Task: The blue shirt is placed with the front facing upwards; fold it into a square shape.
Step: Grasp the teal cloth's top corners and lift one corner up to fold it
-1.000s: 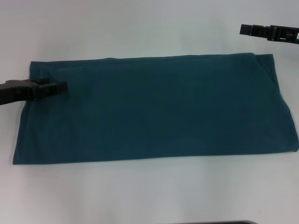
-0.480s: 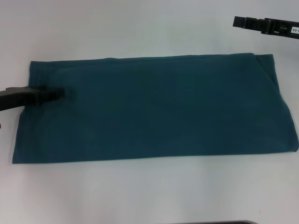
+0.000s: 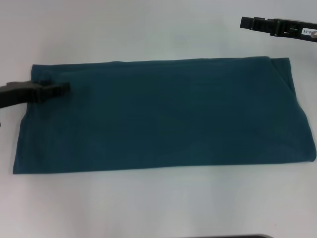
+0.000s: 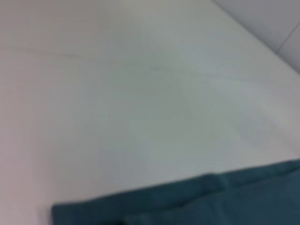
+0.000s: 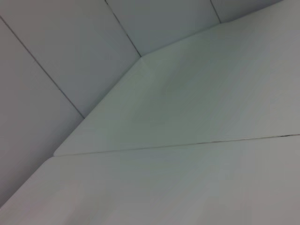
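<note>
Right now the blue shirt (image 3: 158, 116) is lying flat on the white table (image 3: 158, 208), already folded into a long band that runs from one side of the table to the other. Only plain teal cloth can be seen on top; no letters are showing.

The shirt looks soft, thin and light. It will bend easily and will probably sag and wrinkle if it is lifted by one spot only. It is best taken by the corners of one short end, so that end can be laid over the other to make a square. The cloth may slide a bit on the smooth table.

The left gripper (image 3: 62, 89) is held low and flat over the shirt's left end, near the far corner, pointing toward the middle. Its fingers look pressed close together, with no cloth seen between them. Whether it touches the shirt cannot be told.

The right gripper (image 3: 245, 22) is held off the shirt, over bare table beyond the far right corner. How its jaws stand cannot be told.
</note>
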### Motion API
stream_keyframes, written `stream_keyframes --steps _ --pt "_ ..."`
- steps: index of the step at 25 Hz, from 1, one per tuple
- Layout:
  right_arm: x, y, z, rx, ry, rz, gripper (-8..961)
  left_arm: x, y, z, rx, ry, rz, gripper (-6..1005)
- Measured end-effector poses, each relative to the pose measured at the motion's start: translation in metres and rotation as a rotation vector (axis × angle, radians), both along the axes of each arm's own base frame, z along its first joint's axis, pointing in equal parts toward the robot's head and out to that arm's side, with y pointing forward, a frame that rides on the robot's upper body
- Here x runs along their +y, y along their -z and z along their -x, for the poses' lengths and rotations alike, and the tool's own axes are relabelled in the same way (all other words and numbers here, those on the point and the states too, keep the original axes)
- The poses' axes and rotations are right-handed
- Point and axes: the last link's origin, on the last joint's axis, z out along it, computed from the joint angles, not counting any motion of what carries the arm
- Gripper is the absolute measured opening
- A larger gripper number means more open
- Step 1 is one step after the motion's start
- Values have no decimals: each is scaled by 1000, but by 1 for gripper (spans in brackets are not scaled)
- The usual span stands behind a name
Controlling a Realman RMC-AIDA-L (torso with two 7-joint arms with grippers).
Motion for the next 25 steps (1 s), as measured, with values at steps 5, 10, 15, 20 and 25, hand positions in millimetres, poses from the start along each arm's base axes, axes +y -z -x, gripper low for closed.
stream_keyframes --steps 5,10,15,20,25 --pt "0 1 0 1 -2 1 572 10 1 -5 0 5 -31 688" --pt "0 3 2 3 -3 4 573 18 11 0 47 -32 -53 688" --pt "-1 5 3 6 -5 6 573 20 15 5 83 -55 -70 687" --pt "0 6 5 4 -15 5 573 20 15 6 86 -63 -80 687" --pt "1 6 6 2 -20 5 574 13 8 0 30 -29 -67 687"
